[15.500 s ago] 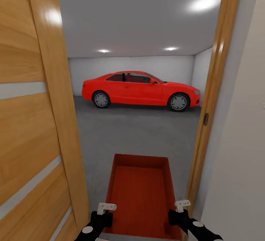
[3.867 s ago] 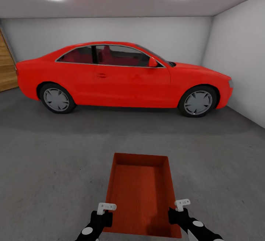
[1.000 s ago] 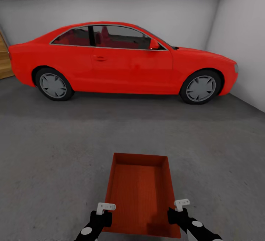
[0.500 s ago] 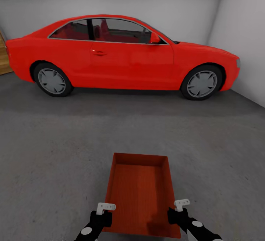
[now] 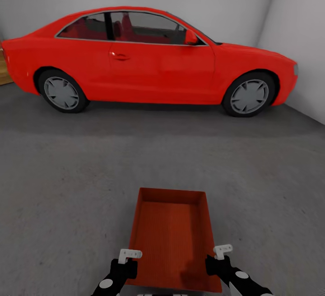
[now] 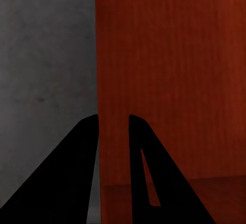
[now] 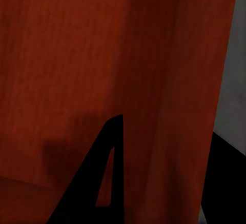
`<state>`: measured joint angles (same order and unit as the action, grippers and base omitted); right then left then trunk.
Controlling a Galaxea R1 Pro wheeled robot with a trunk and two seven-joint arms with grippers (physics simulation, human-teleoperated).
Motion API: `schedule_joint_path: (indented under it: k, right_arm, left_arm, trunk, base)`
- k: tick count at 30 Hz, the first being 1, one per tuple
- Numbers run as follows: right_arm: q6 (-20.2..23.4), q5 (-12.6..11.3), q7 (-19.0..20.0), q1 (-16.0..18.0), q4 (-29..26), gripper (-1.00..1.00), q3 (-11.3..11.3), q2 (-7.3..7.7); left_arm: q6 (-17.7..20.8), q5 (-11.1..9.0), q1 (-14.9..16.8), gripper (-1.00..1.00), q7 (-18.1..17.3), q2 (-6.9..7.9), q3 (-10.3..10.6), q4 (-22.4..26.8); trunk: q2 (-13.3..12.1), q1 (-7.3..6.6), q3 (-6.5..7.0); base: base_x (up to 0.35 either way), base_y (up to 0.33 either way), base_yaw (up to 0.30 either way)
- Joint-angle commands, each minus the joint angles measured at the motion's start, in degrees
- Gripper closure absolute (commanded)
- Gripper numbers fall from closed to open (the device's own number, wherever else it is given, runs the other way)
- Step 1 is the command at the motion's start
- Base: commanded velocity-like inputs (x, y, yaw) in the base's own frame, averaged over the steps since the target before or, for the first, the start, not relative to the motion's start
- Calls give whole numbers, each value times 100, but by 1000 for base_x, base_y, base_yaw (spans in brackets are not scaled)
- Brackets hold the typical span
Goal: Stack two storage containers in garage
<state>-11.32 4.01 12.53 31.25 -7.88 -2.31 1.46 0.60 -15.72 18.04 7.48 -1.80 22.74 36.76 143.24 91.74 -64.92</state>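
One orange-red storage container (image 5: 170,242) hangs lidless and empty just ahead of me, above the dark grey garage floor (image 5: 67,187). My left gripper (image 5: 128,262) is shut on its left wall near the close corner, and my right gripper (image 5: 216,260) is shut on its right wall. In the left wrist view the left gripper (image 6: 113,119) has one black finger (image 6: 77,178) outside the container (image 6: 169,70) and the other inside. The right gripper (image 7: 166,126) straddles the container wall (image 7: 102,55) the same way in the right wrist view.
A big red coupe car (image 5: 149,61) stands side-on across the far part of the garage. White walls (image 5: 298,39) close the back and right. A strip of wood-panelled door (image 5: 3,68) shows at the far left. Open grey floor lies between me and the car.
The whole view has advanced toward the car, which now looms larger. The container and both grippers keep the same place in the picture, still held.
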Motion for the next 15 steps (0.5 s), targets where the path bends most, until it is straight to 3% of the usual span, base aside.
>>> schedule_joint_path:
  k: [1, 11, 15]
  right_arm:
    - [-34, 80, 83, 4, 15, 100, -76, 29]
    - [-37, 85, 83, 4, 15, 100, -74, 28]
    - [-37, 81, 83, 4, 15, 100, -76, 29]
  left_arm:
    - [-7, -2, 7, 100, 79, 13, -96, 32]
    - [-6, -1, 7, 100, 79, 13, -97, 32]
    - [-7, -2, 7, 100, 79, 13, -91, 52]
  trunk:
    - [4, 1, -36]
    - [17, 26, -348]
    - [17, 26, -365]
  base:
    - [0, 0, 0]
    - [0, 0, 0]
    - [0, 0, 0]
